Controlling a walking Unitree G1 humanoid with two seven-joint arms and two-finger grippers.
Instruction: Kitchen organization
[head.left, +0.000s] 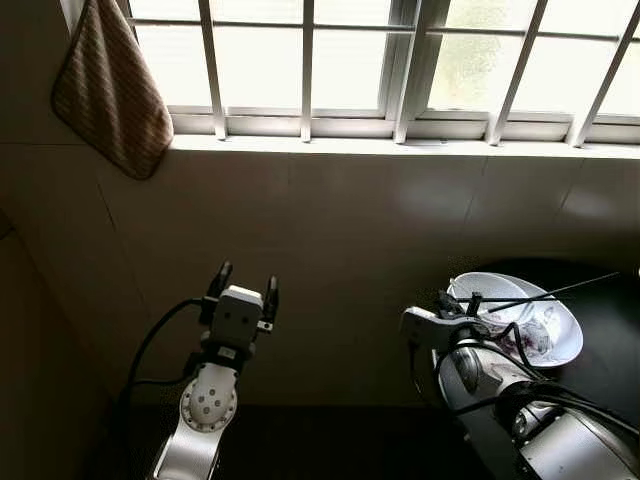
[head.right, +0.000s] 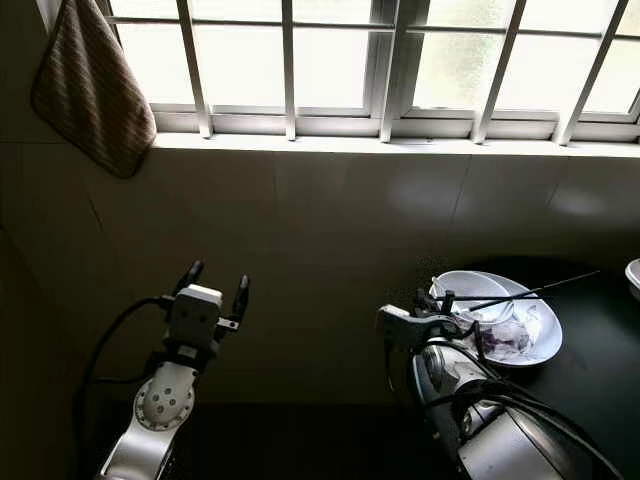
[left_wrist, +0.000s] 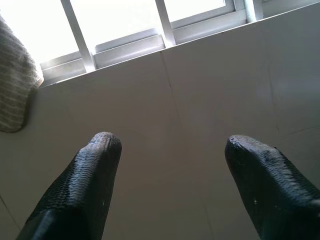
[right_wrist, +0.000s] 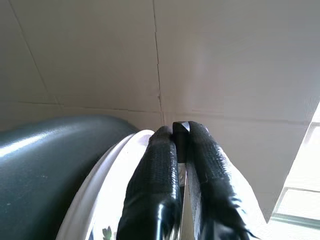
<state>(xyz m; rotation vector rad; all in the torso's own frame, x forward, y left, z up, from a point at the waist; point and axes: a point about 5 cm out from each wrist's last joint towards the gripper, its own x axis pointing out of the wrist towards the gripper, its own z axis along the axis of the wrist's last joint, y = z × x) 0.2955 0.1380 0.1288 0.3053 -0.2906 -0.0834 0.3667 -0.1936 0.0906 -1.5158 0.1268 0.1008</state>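
One pincer seemingly at plate rim.

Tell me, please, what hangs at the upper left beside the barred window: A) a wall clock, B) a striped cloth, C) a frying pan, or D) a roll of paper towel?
B: a brown striped cloth hangs against the tiled wall at the left end of the window, above the raised left gripper.
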